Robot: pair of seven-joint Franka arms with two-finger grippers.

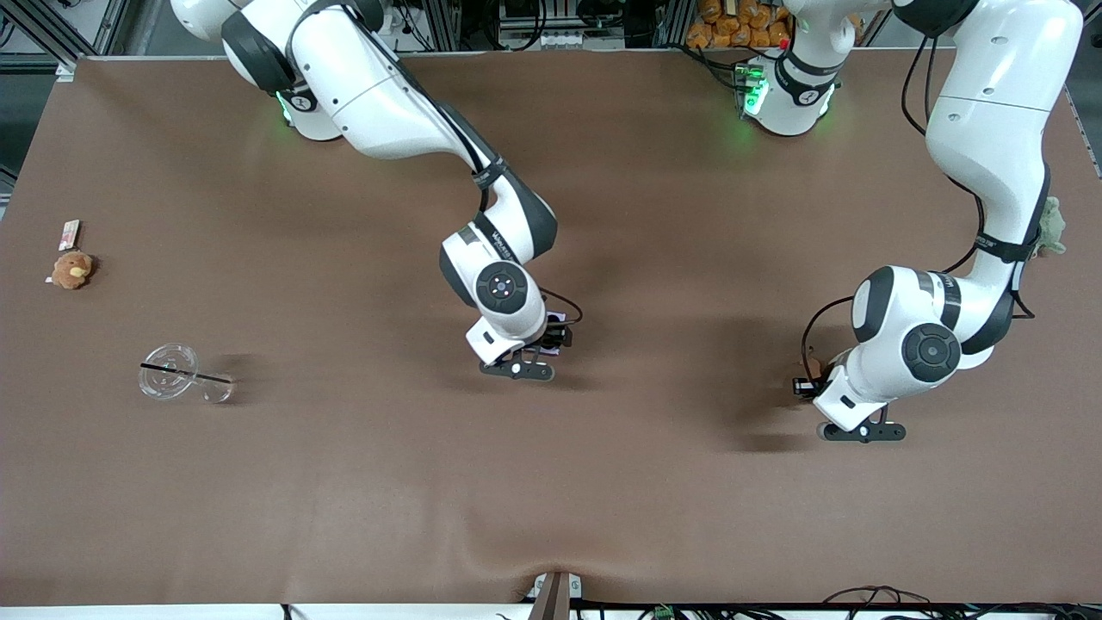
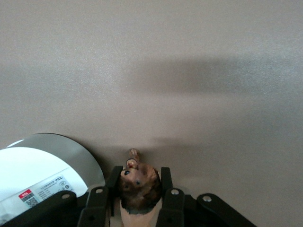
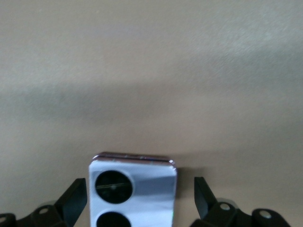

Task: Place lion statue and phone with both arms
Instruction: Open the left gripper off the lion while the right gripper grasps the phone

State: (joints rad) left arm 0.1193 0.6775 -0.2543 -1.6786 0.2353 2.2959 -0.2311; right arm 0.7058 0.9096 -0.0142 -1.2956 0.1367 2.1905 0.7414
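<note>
My left gripper (image 2: 138,198) is low over the brown table (image 1: 654,482), toward the left arm's end. Its black fingers (image 2: 98,208) are pinching the little orange-brown lion statue (image 2: 138,188) from both sides. The lion's head pokes out between the fingers. In the left wrist view I cannot tell if the lion touches the table.

My right gripper (image 3: 140,198) is low over the middle of the table. Its fingers (image 3: 75,201) are spread wide. The small lilac folded phone (image 3: 133,189), with two big black round camera circles, sits between them. There is a gap between the phone and each finger, so I am not squeezing it. In the front view the right gripper (image 1: 527,368) hides most of the phone.

Toward the right arm's end of the table lies a clear plastic cup lid with a black straw (image 1: 182,374). Farther from the front camera sits a round brown plush toy (image 1: 72,270), and just beside it a small white-red card (image 1: 69,232). A green plush turtle (image 1: 1051,228) peeks out beside my left arm.
</note>
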